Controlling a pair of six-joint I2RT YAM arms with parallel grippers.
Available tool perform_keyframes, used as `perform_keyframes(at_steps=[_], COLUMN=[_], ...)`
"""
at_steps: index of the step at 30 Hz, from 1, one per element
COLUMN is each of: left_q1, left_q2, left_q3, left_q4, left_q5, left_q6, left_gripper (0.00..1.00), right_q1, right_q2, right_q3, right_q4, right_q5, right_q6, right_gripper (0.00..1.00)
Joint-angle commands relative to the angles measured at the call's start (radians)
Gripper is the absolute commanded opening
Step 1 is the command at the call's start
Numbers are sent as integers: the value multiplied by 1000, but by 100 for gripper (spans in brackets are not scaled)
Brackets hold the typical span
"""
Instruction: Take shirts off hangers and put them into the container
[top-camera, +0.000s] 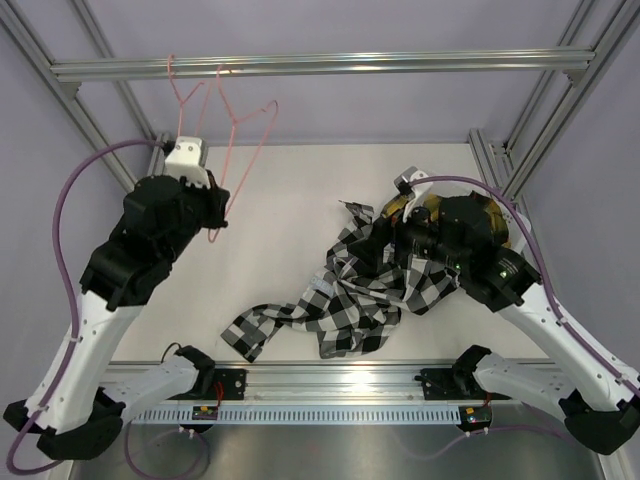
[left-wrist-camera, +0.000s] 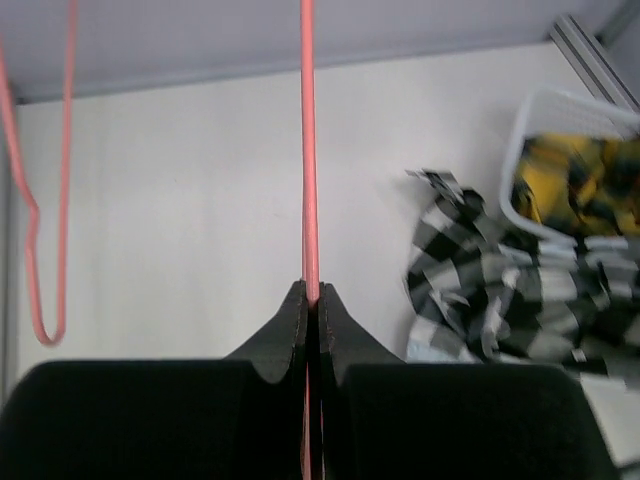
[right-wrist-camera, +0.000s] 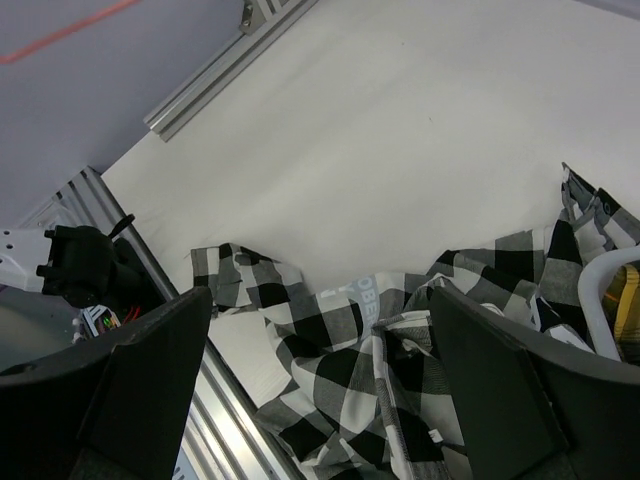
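Your left arm rises from its base toward the back left corner, wrist lifted near the grey rail (top-camera: 320, 65). The left gripper (left-wrist-camera: 312, 295) is pinched tight on the thin wire of one pink hanger (left-wrist-camera: 309, 150), which runs straight up from between the fingers. Its hook seems to sit over the rail, though the top view is too fine to be sure. The second hanger (left-wrist-camera: 40, 280) hangs bare just to its left.

Your right arm bends in over the right side of the table (top-camera: 290, 200). The right gripper (right-wrist-camera: 320, 300) stands wide and holds nothing. The black-and-white shirt (top-camera: 350, 300) lies crumpled below it, on the table beside the white basket (left-wrist-camera: 515, 160). The yellow shirt (left-wrist-camera: 570, 170) lies inside the basket.
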Motion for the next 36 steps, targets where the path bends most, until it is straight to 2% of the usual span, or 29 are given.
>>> perform_keyframes(at_steps=[1, 8, 18, 26, 28, 29, 32, 33, 35, 36], left_q1=[114, 272, 462, 503, 503, 503, 503, 503, 503, 503], left_q2=[54, 167, 241, 258, 256, 255, 233, 224, 194, 183], left_q3=[105, 183, 105, 36, 21, 19, 31, 38, 56, 65], left_q4=[183, 174, 169, 154, 141, 126, 88, 80, 51, 39], left_q5=[66, 172, 324, 395, 398, 398, 379, 372, 343, 335], left_q6=[48, 62, 42, 25, 21, 19, 16, 16, 15, 14], left_gripper=[0, 0, 0, 1, 16, 30, 53, 69, 85, 97], right_q1=[1, 0, 1, 1, 1, 1, 3, 3, 6, 21], right_q2=[-78, -158, -190, -169, -140, -121, -26, 27, 76, 119], right_q3=[-27, -69, -104, -135, -141, -136, -101, -89, -84, -84], right_q4=[-21, -50, -73, -76, -84, -93, -154, -173, -176, -170], right_q5=[37, 66, 99, 105, 131, 149, 188, 198, 214, 220], right_q6=[18, 20, 1, 7, 12, 16, 23, 21, 17, 13], right_gripper=[99, 100, 100, 99, 99, 99, 99, 99, 99, 99])
